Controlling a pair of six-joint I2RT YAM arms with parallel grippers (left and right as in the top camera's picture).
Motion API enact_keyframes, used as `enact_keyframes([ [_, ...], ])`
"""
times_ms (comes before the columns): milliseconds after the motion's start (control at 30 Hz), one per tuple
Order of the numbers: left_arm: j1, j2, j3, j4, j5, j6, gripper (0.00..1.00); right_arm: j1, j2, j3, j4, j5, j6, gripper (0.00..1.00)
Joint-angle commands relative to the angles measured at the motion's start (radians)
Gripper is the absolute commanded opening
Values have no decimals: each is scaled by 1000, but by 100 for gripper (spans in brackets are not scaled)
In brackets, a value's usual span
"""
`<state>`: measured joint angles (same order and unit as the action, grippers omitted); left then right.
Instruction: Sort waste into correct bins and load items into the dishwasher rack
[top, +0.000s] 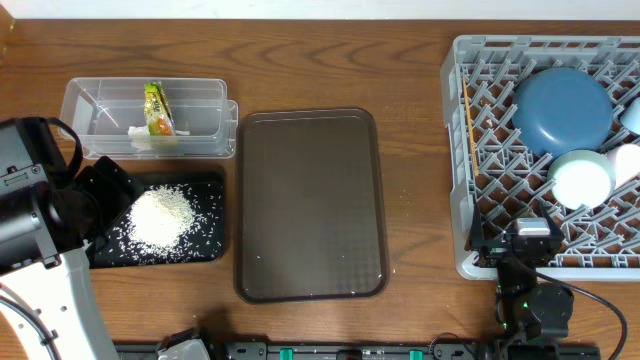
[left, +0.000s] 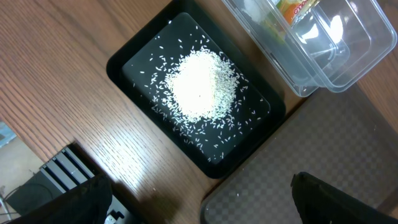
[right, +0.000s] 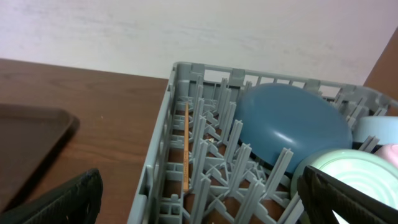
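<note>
L claw (left: 199, 208): fingers wide apart, holding nothing. R claw (right: 199, 205): same, wide open, empty.

Where stuff is:
- rice (left: 202, 87) heaped in black tray (left: 115, 65), right below/ahead of L claw
- tub (left: 348, 68) further ahead-right of L claw, w/ wrapper (top: 158, 108) + tissue (top: 140, 135) inside
- rack (right: 158, 168) directly in front of R claw, near wall close under it
- in rack: dish (right: 292, 127) leaning on pegs, mint bowl (right: 348, 180) nearest on R claw's right, blue bowl (right: 379, 127) + cup (top: 625, 162) at far right, stick (right: 186, 149) upright-ish by the left wall
- brown tray (top: 310, 200) on counter (top: 300, 60) betw. the two claws, nothing big on it, maybe a few specks (too small to tell)

Judgement: sort + load look done, so step = clear out/park both arms.

How to do it well:
- L: go straight up first, no sideways sweep low over black tray, or rice scatters.
- R: lift before pulling back, since fingers sit near rack's front wall and could snag pegs or nudge mint bowl.
- keep both claws open, slow.
</note>
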<state>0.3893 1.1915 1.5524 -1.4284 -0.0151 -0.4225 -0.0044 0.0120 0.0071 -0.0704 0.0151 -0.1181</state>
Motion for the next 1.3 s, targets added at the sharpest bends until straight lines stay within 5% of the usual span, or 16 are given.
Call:
enact_keyframes([
  [0, 4, 3, 2, 0, -16, -2, 95, -1, -7, -2, -6, -8, -33, 99],
  [1267, 2, 5, 2, -6, -35, 18, 95, -1, -7, -2, -5, -7, 9, 99],
])
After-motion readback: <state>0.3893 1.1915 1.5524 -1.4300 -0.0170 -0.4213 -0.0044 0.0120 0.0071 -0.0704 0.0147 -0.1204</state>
